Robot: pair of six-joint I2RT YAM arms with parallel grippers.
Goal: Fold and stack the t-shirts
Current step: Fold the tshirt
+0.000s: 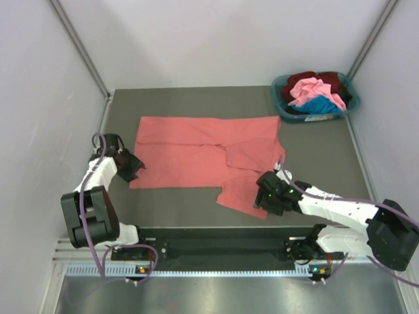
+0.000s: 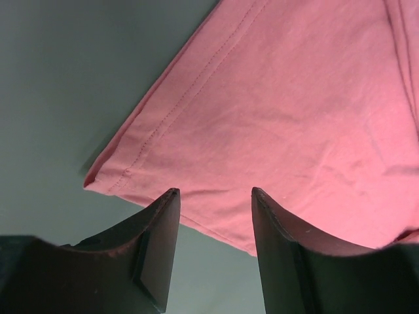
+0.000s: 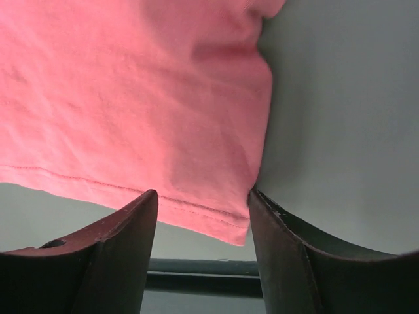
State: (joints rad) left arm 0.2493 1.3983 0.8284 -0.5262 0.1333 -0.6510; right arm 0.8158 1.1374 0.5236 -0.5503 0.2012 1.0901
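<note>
A large salmon-red t-shirt (image 1: 196, 154) lies spread on the grey table, its right part folded over and a sleeve reaching toward the near edge. My left gripper (image 1: 131, 167) is open at the shirt's near left corner; in the left wrist view its fingers (image 2: 163, 216) frame the hem (image 2: 216, 216), nothing between them. My right gripper (image 1: 265, 196) is open at the sleeve's near corner; in the right wrist view the hem corner (image 3: 222, 219) lies between the fingers (image 3: 147, 216), ungripped. Pink (image 1: 314, 88), dark maroon (image 1: 334, 80) and blue (image 1: 321, 104) shirts lie heaped in the basket.
A teal plastic basket (image 1: 278, 88) stands at the table's far right corner. White walls close in the left, right and back. The table's near edge with a black rail (image 3: 203, 275) lies just to the near side of the right gripper.
</note>
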